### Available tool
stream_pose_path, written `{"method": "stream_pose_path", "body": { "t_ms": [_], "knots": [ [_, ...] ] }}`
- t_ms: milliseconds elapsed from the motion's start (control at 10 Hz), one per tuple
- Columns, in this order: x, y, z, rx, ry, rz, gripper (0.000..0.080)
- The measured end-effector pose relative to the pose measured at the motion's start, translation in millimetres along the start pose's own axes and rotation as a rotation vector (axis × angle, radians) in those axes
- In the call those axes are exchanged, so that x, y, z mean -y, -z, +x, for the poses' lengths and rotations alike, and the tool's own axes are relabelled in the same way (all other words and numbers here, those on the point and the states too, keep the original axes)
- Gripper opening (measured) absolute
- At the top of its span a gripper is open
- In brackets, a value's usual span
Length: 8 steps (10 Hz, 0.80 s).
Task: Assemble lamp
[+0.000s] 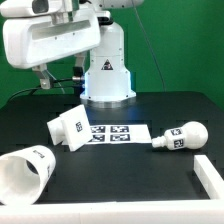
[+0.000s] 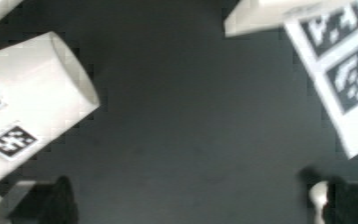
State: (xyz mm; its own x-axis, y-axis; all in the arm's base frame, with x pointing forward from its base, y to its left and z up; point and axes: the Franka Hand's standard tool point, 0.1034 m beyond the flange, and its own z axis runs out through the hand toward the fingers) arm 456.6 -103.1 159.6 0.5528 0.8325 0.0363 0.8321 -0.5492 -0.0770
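Observation:
The lamp lies in three loose white parts on the black table. The blocky base [image 1: 68, 128] lies tipped at the left end of the marker board [image 1: 110, 134]. The bulb [image 1: 180, 137] lies on its side at the exterior view's right. The tapered shade [image 1: 25, 172] lies on its side at the front left. My gripper [image 1: 42, 78] hangs high above the front left of the table, open and empty. In the wrist view my gripper [image 2: 185, 200] shows bare table between its fingertips [image 2: 336, 195]. The shade [image 2: 30, 100], a corner of the base [image 2: 274, 12] and the marker board [image 2: 336, 60] lie beyond it.
The robot's own white pedestal [image 1: 107, 75] stands at the back middle. A white raised edge piece [image 1: 210, 182] sits at the front right of the table. A green wall closes the back.

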Motion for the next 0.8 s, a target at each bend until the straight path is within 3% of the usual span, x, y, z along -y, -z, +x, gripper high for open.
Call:
{"method": "stream_pose_path", "body": {
  "t_ms": [200, 300, 800],
  "knots": [
    [23.3, -24.3, -43.7, -0.075, 0.106, 0.022, 0.0700],
    [28.5, -29.3, -51.4, -0.086, 0.084, 0.031, 0.0700],
    [29.3, -30.3, -49.9, -0.086, 0.090, 0.033, 0.0700]
  ]
}}
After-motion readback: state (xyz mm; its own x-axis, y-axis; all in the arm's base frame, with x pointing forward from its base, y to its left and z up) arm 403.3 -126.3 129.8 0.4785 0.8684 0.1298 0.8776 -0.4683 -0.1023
